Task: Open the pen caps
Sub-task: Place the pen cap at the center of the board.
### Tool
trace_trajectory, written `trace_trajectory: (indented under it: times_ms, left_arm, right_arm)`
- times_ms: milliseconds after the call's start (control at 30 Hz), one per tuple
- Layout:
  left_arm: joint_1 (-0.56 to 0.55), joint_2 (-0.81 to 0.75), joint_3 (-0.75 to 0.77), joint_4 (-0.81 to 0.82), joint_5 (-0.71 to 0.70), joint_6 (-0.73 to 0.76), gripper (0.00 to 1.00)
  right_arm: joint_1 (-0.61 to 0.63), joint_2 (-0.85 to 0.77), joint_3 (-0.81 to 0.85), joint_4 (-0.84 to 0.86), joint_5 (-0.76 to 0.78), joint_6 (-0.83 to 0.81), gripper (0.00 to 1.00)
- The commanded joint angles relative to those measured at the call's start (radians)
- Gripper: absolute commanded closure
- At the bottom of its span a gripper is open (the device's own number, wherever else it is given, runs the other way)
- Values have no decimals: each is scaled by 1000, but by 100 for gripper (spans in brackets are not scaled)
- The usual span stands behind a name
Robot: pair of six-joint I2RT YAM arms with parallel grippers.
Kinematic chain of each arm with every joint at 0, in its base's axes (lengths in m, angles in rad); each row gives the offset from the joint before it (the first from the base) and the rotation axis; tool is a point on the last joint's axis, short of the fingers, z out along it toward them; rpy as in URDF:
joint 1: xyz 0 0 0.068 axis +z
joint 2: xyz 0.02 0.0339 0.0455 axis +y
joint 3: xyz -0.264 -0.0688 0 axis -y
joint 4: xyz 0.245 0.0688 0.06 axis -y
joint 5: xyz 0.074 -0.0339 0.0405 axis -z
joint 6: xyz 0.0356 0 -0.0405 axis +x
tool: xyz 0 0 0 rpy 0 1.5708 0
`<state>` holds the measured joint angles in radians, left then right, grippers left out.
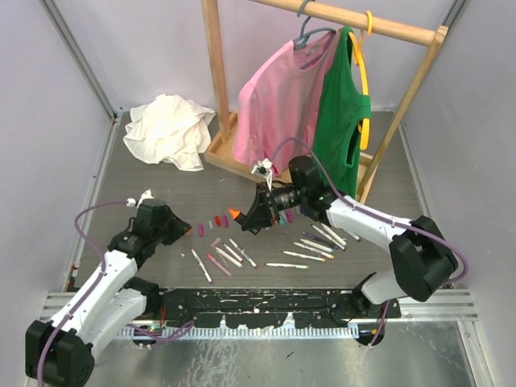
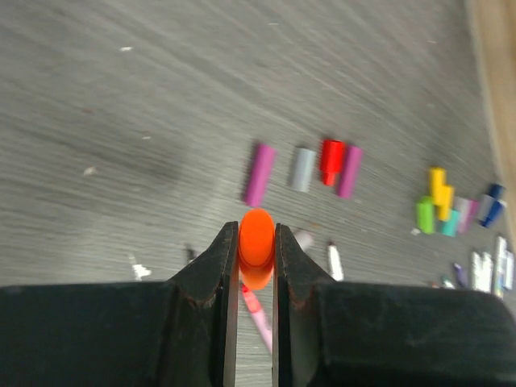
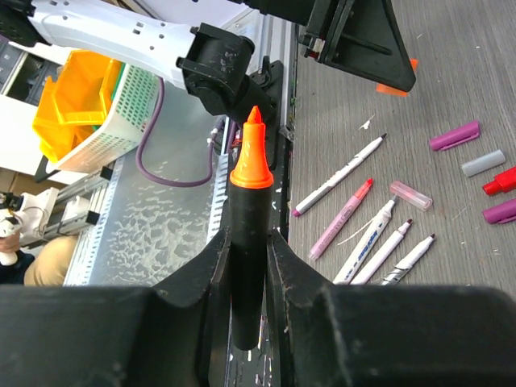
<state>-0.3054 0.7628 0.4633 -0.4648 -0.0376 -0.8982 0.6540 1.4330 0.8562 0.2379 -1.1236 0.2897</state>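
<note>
Left fingers (image 2: 211, 278) pinch cap (image 2: 256, 242), right fingers (image 3: 297, 282) marker (image 3: 249, 234)

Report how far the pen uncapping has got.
Done: loose caps lie in a row on the table, and pens lying nearby show bare tips. In hand: the left gripper is shut on an orange cap, the right gripper on the black marker, its orange tip bare, so this pair is apart. Left: setting both down; whether any pen is still capped is too small to tell.

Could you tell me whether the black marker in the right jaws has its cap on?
No, the black marker ends in a bare orange tip, uncovered.
</note>
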Motion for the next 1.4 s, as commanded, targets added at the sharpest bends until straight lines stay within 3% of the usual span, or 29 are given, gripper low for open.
trace_trajectory:
  times_ms: [0,367,600,733,900,1067,1200,1367]
  left_arm:
    - [7,55,37,-55,-165,-26,99]
    - [144,405,127,103,-74,110,95]
    - [187,475,135,137,-15,117,67]
    - [193,443,121,122,-41,108,58]
    - [195,329,139,31,-76,107,56]
    - [194,112,188,-116,-123,120,52]
    - [195,-110,240,-267,-197,122,47]
    - [195,-385,292,-402,-259,126,35]
  right_arm:
    - [17,-6,38,-8,41,-29,99]
    - [40,5,45,-49,116,-49,97]
    - [65,26,53,-64,159,-38,97]
    - [103,39,44,-40,233,12,95]
    - [191,80,45,-9,344,88,91]
    - [309,158,83,-1,537,240,95]
    - [394,256,186,-86,660,303,98]
    - [444,445,359,-207,685,380,96]
